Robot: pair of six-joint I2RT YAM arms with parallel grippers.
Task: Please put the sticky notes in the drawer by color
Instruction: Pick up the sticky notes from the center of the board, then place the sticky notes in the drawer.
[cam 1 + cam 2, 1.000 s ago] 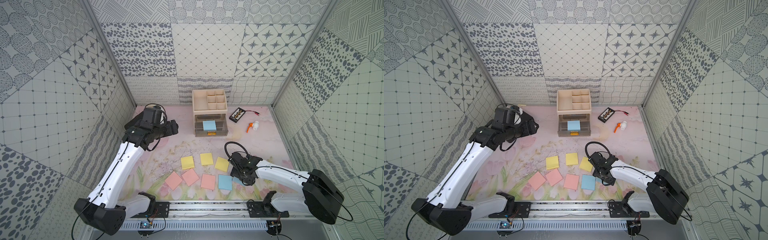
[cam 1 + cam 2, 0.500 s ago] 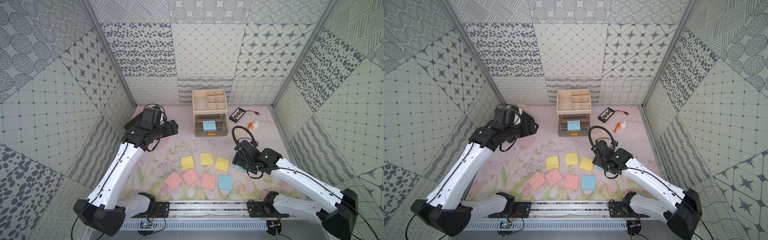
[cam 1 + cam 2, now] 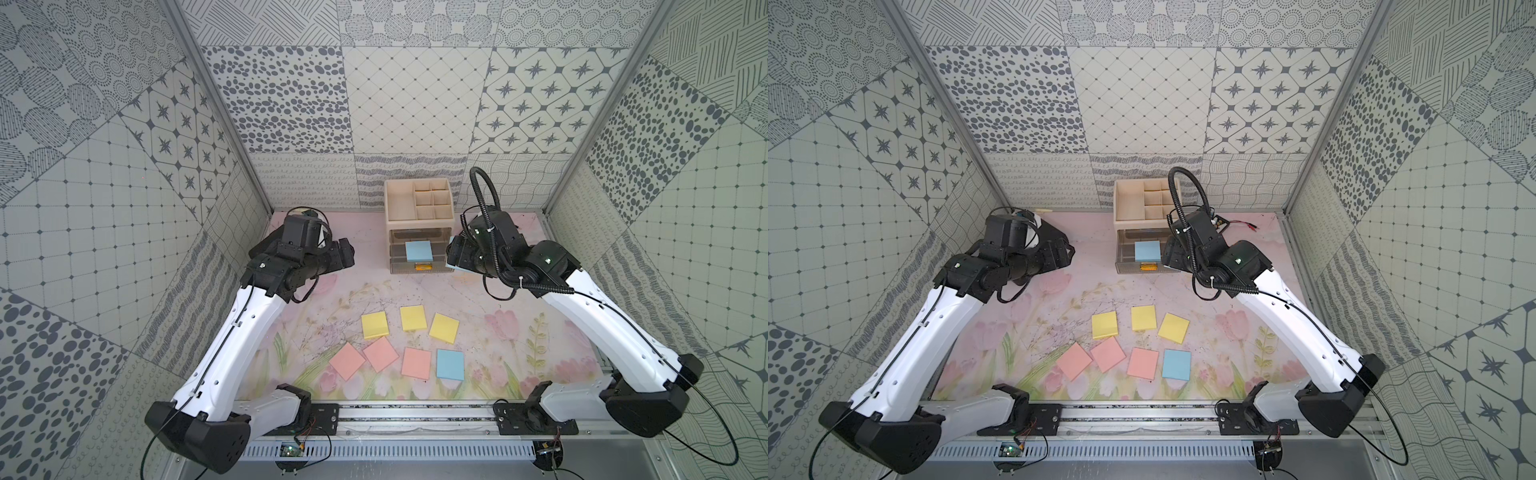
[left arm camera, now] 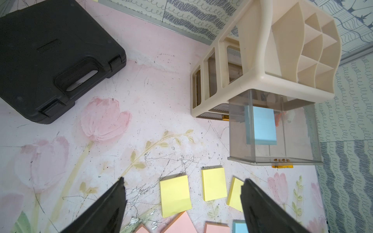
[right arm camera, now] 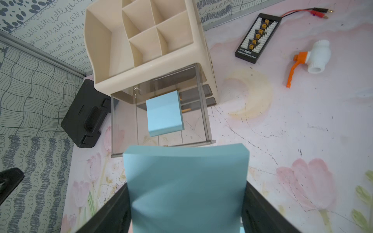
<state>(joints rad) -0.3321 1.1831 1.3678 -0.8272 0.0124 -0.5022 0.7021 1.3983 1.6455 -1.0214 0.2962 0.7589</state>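
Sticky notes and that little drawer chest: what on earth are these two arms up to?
The robot is sorting sticky notes into the chest by colour. The right arm's fingers hold a blue pad close to the open top drawer, where another blue pad already lies. The left arm's fingers are open and empty, off to the side. Three yellow pads, three pink pads and one last blue pad lie on the table, unsorted.
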